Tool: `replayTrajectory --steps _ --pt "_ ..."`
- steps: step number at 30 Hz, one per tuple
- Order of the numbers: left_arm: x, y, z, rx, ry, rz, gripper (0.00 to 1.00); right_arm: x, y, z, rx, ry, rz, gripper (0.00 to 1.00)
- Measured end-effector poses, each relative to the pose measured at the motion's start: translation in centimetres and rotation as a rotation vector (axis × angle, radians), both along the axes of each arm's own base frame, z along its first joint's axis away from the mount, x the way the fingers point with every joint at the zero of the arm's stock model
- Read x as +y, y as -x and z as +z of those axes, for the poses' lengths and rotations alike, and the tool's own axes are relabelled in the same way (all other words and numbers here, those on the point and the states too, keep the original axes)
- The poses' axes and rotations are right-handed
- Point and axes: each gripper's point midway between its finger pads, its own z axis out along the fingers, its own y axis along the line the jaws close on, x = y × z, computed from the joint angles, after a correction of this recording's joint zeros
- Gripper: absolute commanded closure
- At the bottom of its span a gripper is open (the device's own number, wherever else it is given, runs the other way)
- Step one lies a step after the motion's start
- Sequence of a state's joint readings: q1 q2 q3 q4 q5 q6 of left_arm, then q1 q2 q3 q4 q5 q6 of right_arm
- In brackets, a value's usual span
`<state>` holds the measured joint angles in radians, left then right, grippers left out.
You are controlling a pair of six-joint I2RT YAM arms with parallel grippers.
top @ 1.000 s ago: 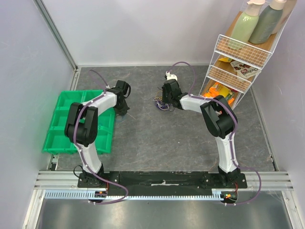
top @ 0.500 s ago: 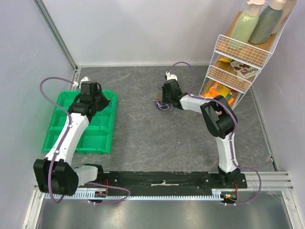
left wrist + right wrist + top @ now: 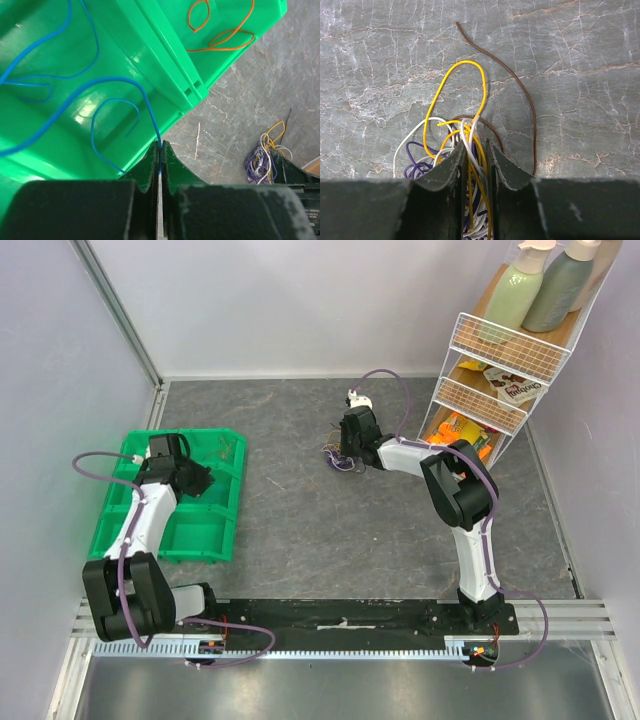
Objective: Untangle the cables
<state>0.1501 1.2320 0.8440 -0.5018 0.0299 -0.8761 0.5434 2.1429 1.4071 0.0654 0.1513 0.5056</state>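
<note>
The cables [image 3: 445, 137] are a tangle of purple, white and yellow wires on the grey table, with a yellow loop [image 3: 455, 75] and a brown wire [image 3: 522, 92] trailing out. My right gripper [image 3: 476, 146] is slightly open around this bundle [image 3: 338, 459], with strands running between its jaws. My left gripper [image 3: 160, 146] is shut on a thin blue cable [image 3: 115, 82], which curls into a compartment of the green tray [image 3: 155, 50]. An orange cable [image 3: 220, 37] lies in another compartment. From above, the left gripper [image 3: 198, 480] hangs over the tray [image 3: 120, 530], far from the right gripper [image 3: 345, 450].
A white wire rack [image 3: 500, 370] with bottles and packets stands at the back right, close to the right arm. Light walls close in the table on the left, back and right. The bundle [image 3: 262, 160] also shows in the left wrist view, beyond the tray's corner.
My left arm has swung left and up, from the tray's far right edge to above the tray's middle. The right arm and the bundle have not moved.
</note>
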Motion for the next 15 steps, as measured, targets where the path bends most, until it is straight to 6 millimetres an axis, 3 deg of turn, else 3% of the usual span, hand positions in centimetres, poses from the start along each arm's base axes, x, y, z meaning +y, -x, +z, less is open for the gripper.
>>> replayTrajectory --steps 2,3,5,8,15 --pt "-0.4 -0.3 -0.6 0.010 0.031 -0.006 0.56 0.0 0.0 0.0 0.000 0.000 0.000 0.72" --pt "-0.6 -0.3 -0.7 0.008 0.040 -0.007 0.44 0.0 0.0 0.0 0.000 0.000 0.000 0.72" --pt "-0.9 -0.3 -0.6 0.005 0.060 -0.010 0.36 0.0 0.0 0.0 0.000 0.000 0.000 0.72" --pt "-1.1 -0.3 -0.1 -0.013 0.068 -0.014 0.34 0.0 0.0 0.0 0.000 -0.001 0.001 0.72" --pt "-1.5 0.1 4.0 -0.132 0.063 -0.032 0.35 0.2 0.1 0.0 0.004 -0.007 0.009 0.72"
